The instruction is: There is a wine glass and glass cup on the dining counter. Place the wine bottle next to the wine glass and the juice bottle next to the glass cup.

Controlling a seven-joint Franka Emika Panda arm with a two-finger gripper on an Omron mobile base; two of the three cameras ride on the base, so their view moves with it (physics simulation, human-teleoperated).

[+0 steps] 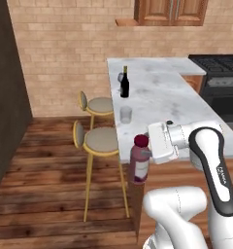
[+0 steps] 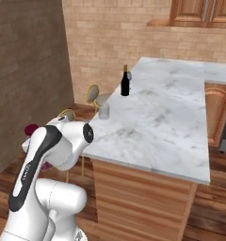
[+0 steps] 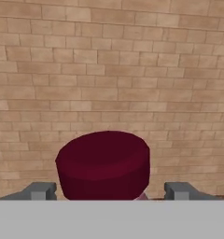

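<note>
The juice bottle (image 1: 139, 165), squat and maroon with a pale label, hangs in the air just off the near left edge of the dining counter (image 1: 157, 97). My gripper (image 1: 143, 153) is shut on it from the right, below its cap. In the hand view the maroon cap (image 3: 103, 163) sits between my fingertips (image 3: 39, 190). In the right base view the cap (image 2: 31, 129) peeks out from behind my arm. The glass cup (image 1: 125, 114) (image 2: 104, 111) stands near the counter's left edge, beyond the bottle. Farther back, the dark wine bottle (image 1: 124, 85) (image 2: 125, 84) stands right beside the wine glass (image 1: 121, 77) (image 2: 129, 75).
Two round stools (image 1: 100, 138) (image 1: 98, 104) with yellow legs stand along the counter's left side, beyond the held bottle. A black stove (image 1: 220, 73) sits at the back right. A dark wall (image 1: 7, 97) closes the left, and a brick wall lies behind.
</note>
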